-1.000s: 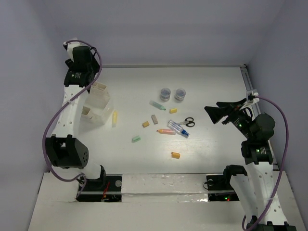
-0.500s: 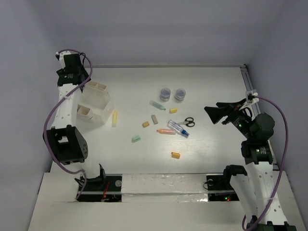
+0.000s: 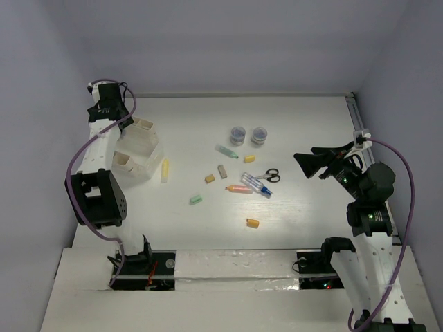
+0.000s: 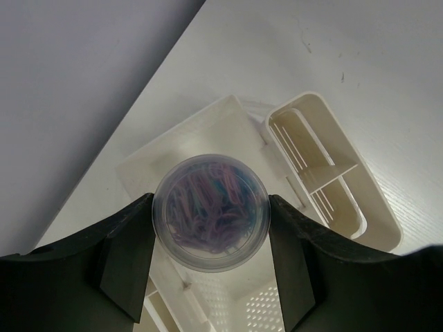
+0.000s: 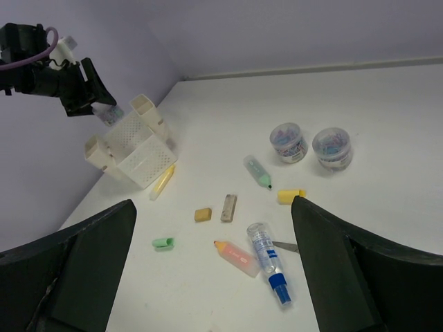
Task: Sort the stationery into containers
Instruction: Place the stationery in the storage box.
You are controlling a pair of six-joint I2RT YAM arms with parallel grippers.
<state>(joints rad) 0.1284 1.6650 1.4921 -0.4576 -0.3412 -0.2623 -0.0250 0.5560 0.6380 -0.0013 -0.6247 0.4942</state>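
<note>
My left gripper (image 4: 210, 216) is shut on a little round clear jar (image 4: 210, 200) full of purple and blue clips. It hangs over the off-white two-compartment containers (image 4: 325, 173) at the far left (image 3: 142, 149). Loose stationery lies mid-table: two more jars (image 3: 239, 134), a green marker (image 3: 226, 151), a pink marker (image 3: 239, 189), a yellow marker (image 3: 165, 170), a blue-capped pen (image 3: 257, 185), scissors (image 3: 271, 176) and several erasers (image 3: 209, 178). My right gripper (image 3: 311, 162) hovers open and empty to their right.
The left wall stands close behind the containers. A rail (image 3: 356, 114) runs along the table's right edge. An orange eraser (image 3: 252, 223) lies alone nearer the front.
The left gripper has shifted slightly left and down over the containers, still holding the jar. The right arm has not moved.
</note>
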